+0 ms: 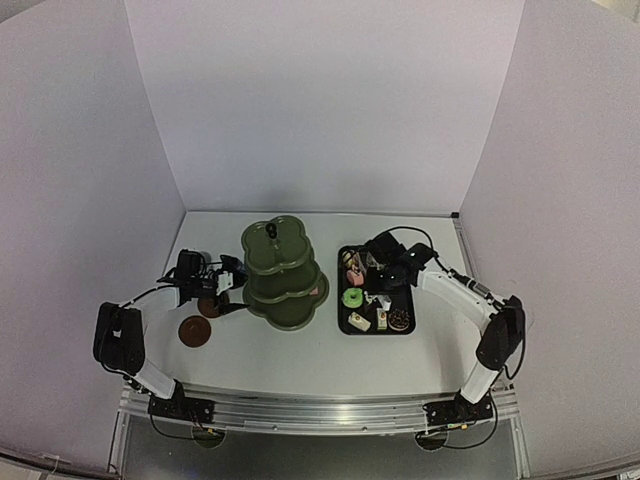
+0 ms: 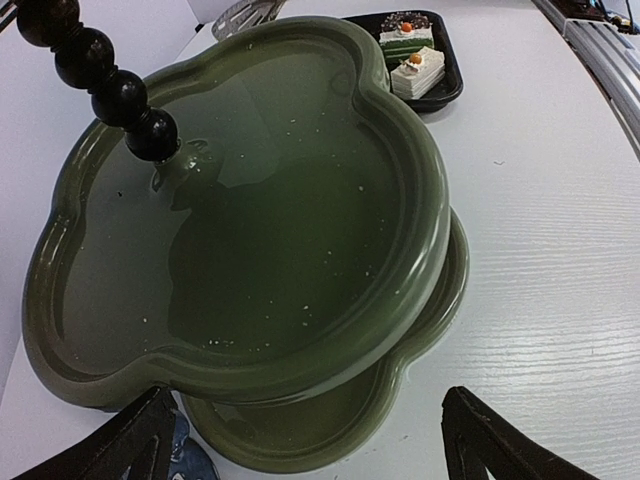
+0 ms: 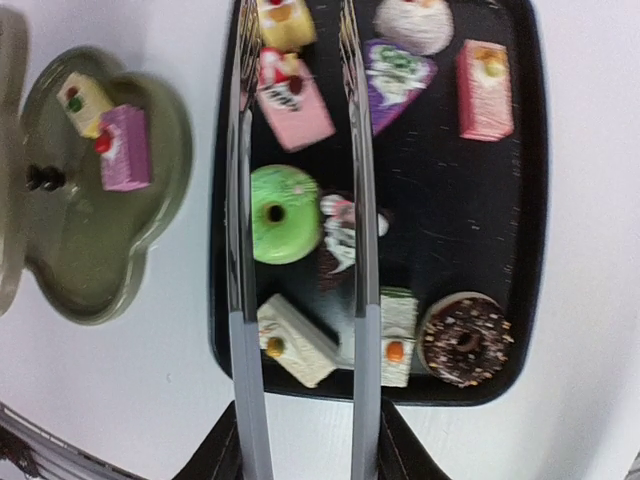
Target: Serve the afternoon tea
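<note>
The dark green three-tier stand (image 1: 283, 270) is at the table's middle. My left gripper (image 1: 232, 290) is open close to its left side. In the left wrist view the fingertips (image 2: 490, 445) straddle the lower tiers (image 2: 300, 250) without touching. A bit of blue ware (image 2: 190, 462) shows by the left finger. Two brown saucers (image 1: 194, 331) lie left of the stand. My right gripper (image 3: 305, 460) is shut on metal tongs (image 3: 362, 200), held open over the pastries (image 3: 285, 213) on the black tray (image 3: 520, 200). Two pastries (image 3: 125, 148) sit on a stand tier.
The black tray (image 1: 375, 290) lies right of the stand, holding doughnuts, cake slices and other small pastries. White walls close in the table at the back and on both sides. The stand's beaded dark finial (image 2: 110, 85) rises at its centre.
</note>
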`<state>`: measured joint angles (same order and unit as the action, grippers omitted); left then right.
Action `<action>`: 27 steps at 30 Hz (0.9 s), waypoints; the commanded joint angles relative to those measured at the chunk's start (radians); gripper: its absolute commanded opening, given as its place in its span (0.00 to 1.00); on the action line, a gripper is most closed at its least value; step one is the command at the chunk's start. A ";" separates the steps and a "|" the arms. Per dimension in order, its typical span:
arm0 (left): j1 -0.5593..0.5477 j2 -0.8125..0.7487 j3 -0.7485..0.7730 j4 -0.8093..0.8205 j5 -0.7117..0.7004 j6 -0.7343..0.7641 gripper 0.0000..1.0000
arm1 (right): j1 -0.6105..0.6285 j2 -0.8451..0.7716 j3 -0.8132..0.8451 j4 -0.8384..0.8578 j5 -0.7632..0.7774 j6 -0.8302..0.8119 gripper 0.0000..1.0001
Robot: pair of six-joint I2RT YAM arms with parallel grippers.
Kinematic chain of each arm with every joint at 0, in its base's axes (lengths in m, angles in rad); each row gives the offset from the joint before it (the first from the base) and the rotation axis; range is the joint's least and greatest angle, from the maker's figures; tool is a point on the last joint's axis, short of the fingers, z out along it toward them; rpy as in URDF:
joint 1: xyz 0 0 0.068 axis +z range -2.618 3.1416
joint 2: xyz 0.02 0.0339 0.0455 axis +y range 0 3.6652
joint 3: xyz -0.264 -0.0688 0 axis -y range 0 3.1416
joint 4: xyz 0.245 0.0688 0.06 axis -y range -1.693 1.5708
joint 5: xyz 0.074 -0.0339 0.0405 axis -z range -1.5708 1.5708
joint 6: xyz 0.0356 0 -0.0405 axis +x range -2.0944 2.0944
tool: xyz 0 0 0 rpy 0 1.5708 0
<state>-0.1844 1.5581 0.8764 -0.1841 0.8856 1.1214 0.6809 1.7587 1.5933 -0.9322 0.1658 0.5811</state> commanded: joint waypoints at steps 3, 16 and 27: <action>-0.005 -0.019 0.005 -0.015 0.007 0.009 0.93 | -0.118 -0.135 -0.105 -0.084 0.062 0.089 0.37; -0.005 -0.025 0.000 -0.015 0.012 0.010 0.93 | -0.166 -0.066 -0.152 -0.067 0.019 0.023 0.38; -0.003 -0.027 0.001 -0.017 0.010 0.008 0.93 | -0.181 -0.044 -0.166 -0.042 0.024 -0.017 0.40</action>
<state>-0.1844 1.5581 0.8761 -0.1848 0.8860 1.1259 0.5137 1.6982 1.4166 -0.9981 0.1810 0.5874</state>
